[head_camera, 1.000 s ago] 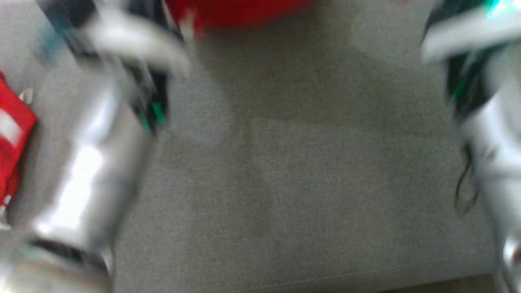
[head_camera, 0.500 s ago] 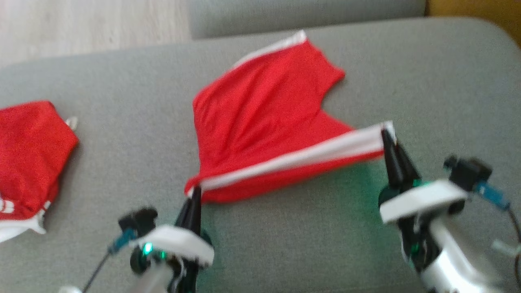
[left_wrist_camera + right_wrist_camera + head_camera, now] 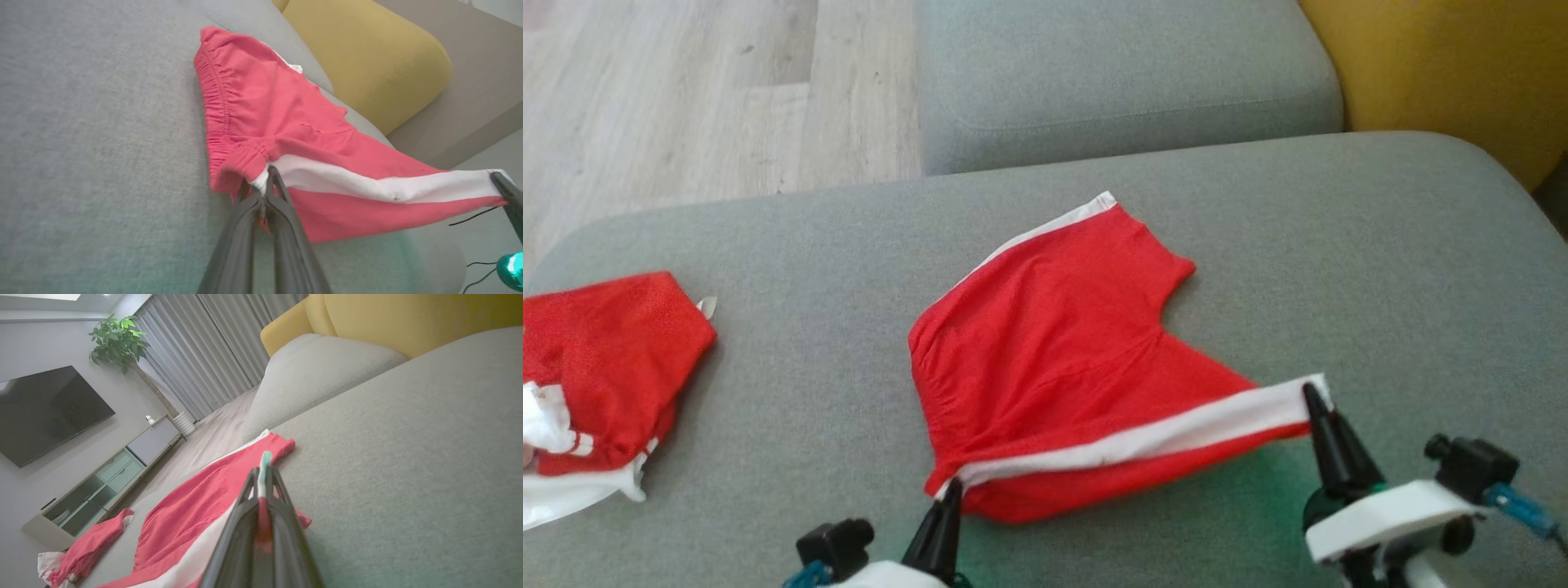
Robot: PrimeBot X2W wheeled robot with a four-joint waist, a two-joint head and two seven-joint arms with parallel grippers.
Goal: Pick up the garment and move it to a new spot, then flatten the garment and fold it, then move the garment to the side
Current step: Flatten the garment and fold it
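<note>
Red shorts (image 3: 1062,359) with white side stripes lie spread on the grey sofa cushion (image 3: 1380,269). Their near edge, a white stripe, is stretched between my two grippers and lifted slightly. My left gripper (image 3: 949,492) is shut on the waistband corner (image 3: 261,179) at the stripe's left end. At the stripe's right end my right gripper (image 3: 1312,394) is shut on the leg hem corner. In the left wrist view the shorts (image 3: 286,126) run to the right gripper's finger (image 3: 506,192). The right wrist view shows the shorts (image 3: 192,510) pinched between the fingers (image 3: 261,498).
A second red and white garment (image 3: 596,384) lies crumpled at the cushion's left edge. Beyond are another grey cushion (image 3: 1119,73), a yellow cushion (image 3: 1454,65) at the far right and wooden floor (image 3: 686,106) at the far left.
The head camera swung up from a blurred close view and kept tilting, so the shorts sit lower in the picture. Both grippers stay shut on the stripe's ends.
</note>
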